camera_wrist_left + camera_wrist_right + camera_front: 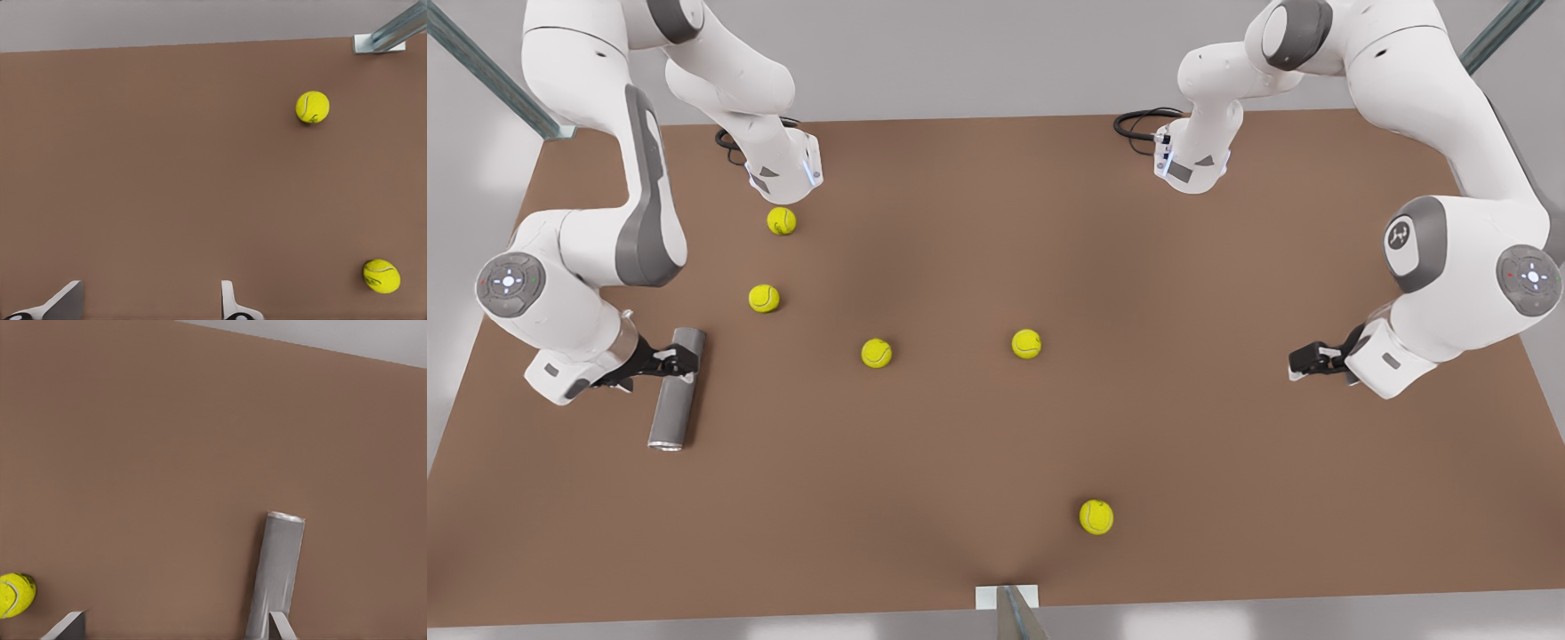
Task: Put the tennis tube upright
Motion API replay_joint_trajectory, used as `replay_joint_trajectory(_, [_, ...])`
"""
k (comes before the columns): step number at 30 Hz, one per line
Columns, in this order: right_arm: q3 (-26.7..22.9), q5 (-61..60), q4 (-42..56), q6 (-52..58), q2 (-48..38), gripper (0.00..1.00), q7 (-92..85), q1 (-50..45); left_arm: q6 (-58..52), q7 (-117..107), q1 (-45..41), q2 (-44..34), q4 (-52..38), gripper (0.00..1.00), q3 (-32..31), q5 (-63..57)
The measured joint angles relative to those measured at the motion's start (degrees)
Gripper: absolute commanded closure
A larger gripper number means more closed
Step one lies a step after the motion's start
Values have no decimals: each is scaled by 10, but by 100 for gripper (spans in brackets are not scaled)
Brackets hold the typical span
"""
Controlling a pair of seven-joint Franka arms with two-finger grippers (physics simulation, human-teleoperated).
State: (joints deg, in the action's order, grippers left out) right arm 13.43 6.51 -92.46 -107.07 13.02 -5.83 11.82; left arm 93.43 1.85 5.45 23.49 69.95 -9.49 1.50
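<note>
Your dark grey hollow cylindrical tennis tube is lying flat on the brown bench, not upright. It sits near the bench's edge on the front view's left, long axis running roughly from the far side to the near side, with the lighter rim at the near end.

The right hand is well above the bench on the front view's left, overlapping the tube's far half in that view. In the right wrist view its fingers are spread wide. One fingertip overlaps the tube's end and the other is well apart from it. You cannot tell from these views whether that fingertip touches the tube. It has no grip on it.

The left hand waits well above the bench on the front view's right, well apart from the tube. It is also spread wide, with bare bench between the fingers in the left wrist view.

Five yellow tennis balls are loose on the bench:
- One is just in front of the base of the arm on the front view's left.
- One is nearer the tube.
- Two are mid-bench.
- One is towards the near edge, near the metal post.

None of them touches the tube.
</note>
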Motion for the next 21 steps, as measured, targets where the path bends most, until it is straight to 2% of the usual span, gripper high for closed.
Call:
replay_joint_trajectory(7, [-1,-5,1,48,19,0,-5,9,0,-5,-2,-3,4,1,-2,1])
replay_joint_trajectory(10, [-1,-11,-29,79,16,0,18,11,-4,-7,-9,-2,10,1,-3,2])
replay_joint_trajectory(15, [0,-12,-155,18,-3,0,9,134,-4,-9,-11,-1,29,1,-3,3])
replay_joint_trajectory(17, [1,-11,-188,17,0,0,-22,155,-1,-10,-15,1,29,1,-3,3])
replay_joint_trajectory(21, [5,-3,-248,-57,13,0,-17,151,0,-10,-14,4,29,1,-3,5])
